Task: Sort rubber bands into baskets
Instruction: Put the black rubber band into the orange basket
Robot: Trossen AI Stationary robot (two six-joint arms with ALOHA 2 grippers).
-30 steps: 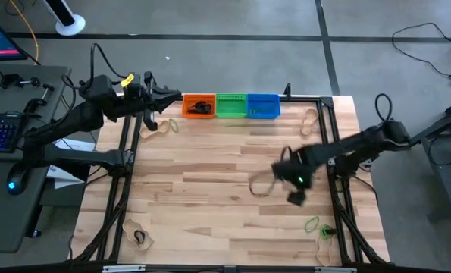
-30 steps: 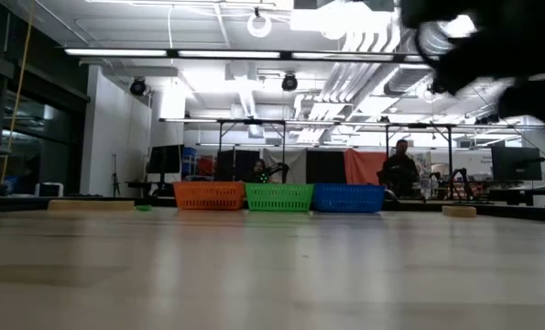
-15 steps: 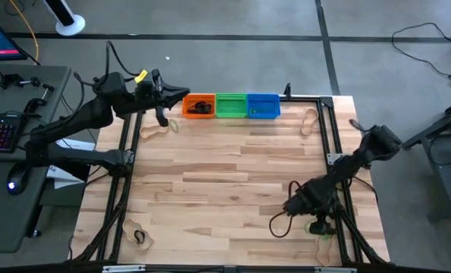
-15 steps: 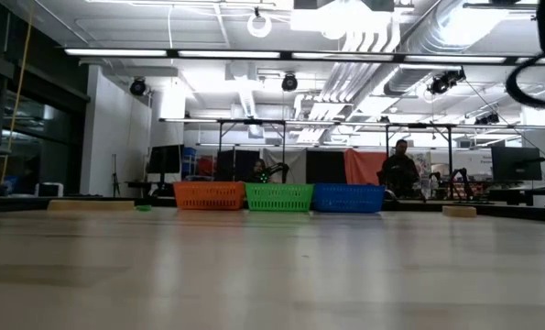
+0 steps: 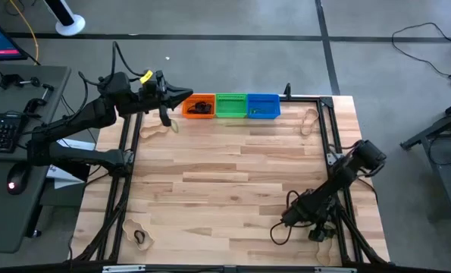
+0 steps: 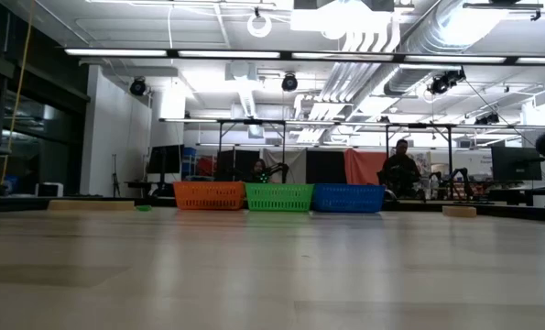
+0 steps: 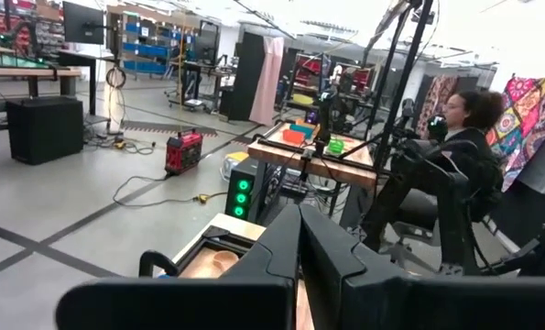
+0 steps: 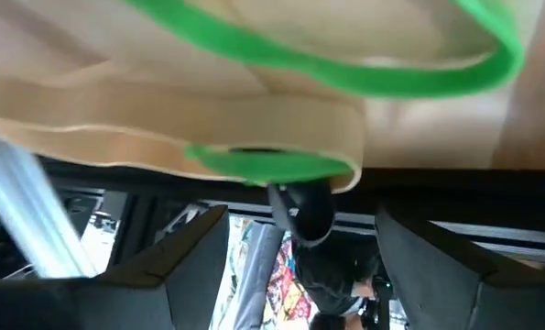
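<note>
Three baskets stand in a row at the table's far edge: orange [image 5: 198, 106], green [image 5: 231, 105] and blue [image 5: 263, 106]. My left gripper [image 5: 184, 95] hovers level beside the orange basket, shut [image 7: 299, 247], with nothing showing between its fingers. My right gripper [image 5: 314, 227] is low at the near right corner, slanting down, open [image 8: 299, 266]. Just ahead of its fingers lie a green rubber band [image 8: 345, 55], a tan band [image 8: 162, 119] and a second green band [image 8: 263, 165], flat on the wood. I cannot tell whether the fingers touch them.
Tan bands lie by the left arm [image 5: 153, 130] and at the far right [image 5: 310, 117]. A tan and a black band lie at the near left [image 5: 138, 237]. A black cable loop [image 5: 280, 232] trails from the right arm. Metal frame rails run along both table sides.
My right gripper has swept from the table's middle right toward the near right corner, sinking and tipping downward, and stays open. It now sits over the green bands there. My left gripper has edged toward the orange basket, still shut.
</note>
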